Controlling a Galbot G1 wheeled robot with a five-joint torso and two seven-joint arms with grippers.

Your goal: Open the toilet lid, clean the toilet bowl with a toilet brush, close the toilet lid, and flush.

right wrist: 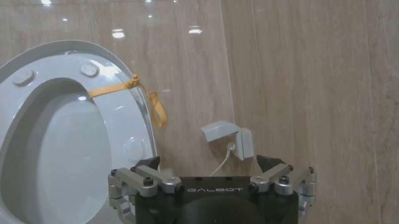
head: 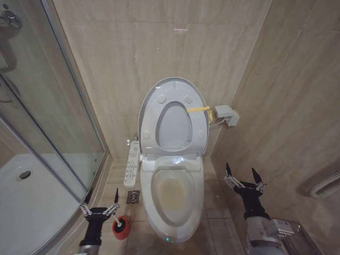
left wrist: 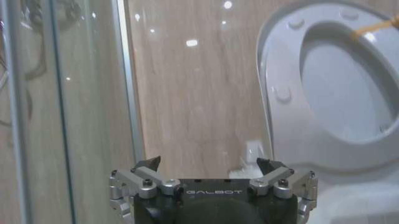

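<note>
The toilet lid (head: 173, 81) stands raised against the back wall, and the seat ring (head: 159, 103) is up against it with a yellow strap (head: 199, 109) on its right side. Below lies the toilet bowl (head: 171, 194), stained yellowish inside. The toilet brush (head: 121, 224) sits with its dark head in a red holder cup on the floor left of the bowl. My left gripper (head: 99, 203) hangs open just left of that cup. My right gripper (head: 243, 178) is open right of the bowl, holding nothing. The raised lid (left wrist: 274, 56) (right wrist: 37, 51) also appears beyond each open gripper (left wrist: 209, 165) (right wrist: 209, 163).
A glass shower door (head: 53, 122) and white shower tray (head: 32, 202) close off the left. The toilet's control panel (head: 132, 163) juts out on its left, with a floor drain (head: 133, 196) below. A wall socket box (head: 226, 114) and a white hose (head: 326, 186) are on the right wall.
</note>
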